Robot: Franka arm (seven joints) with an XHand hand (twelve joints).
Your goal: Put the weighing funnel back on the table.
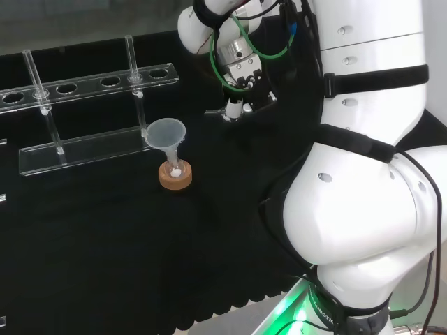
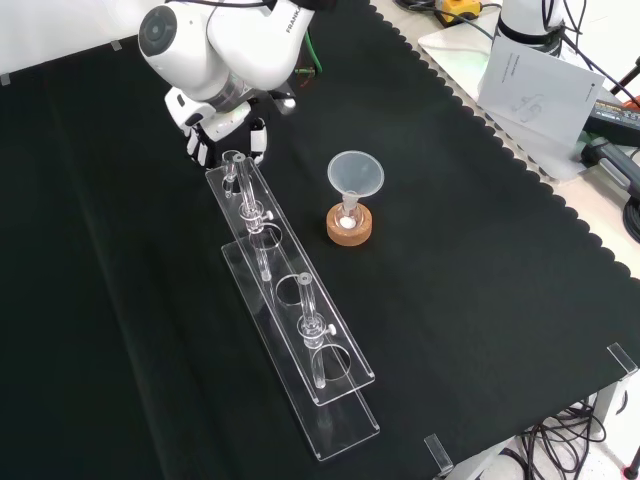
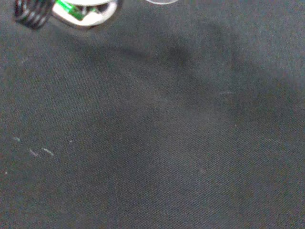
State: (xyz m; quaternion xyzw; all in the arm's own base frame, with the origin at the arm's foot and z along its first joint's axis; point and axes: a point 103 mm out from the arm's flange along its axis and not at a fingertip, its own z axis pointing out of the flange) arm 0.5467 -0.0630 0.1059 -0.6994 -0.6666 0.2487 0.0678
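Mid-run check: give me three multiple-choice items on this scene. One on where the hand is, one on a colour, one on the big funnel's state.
1. In the front view, the hand is:
A. by the rack's far end
B. by the rack's near end
C. over the rack's middle

2. The ring under the flask is:
A. red
B. blue
C. cork brown

3. The funnel:
A. lies on its side
B. stands mouth up
C. hangs upside down

Answers:
1 A: the hand sits just beyond the rack's farthest post.
2 C: the ring looks tan against the black cloth.
3 B: the funnel's wide mouth faces up, with its stem down in the flask.
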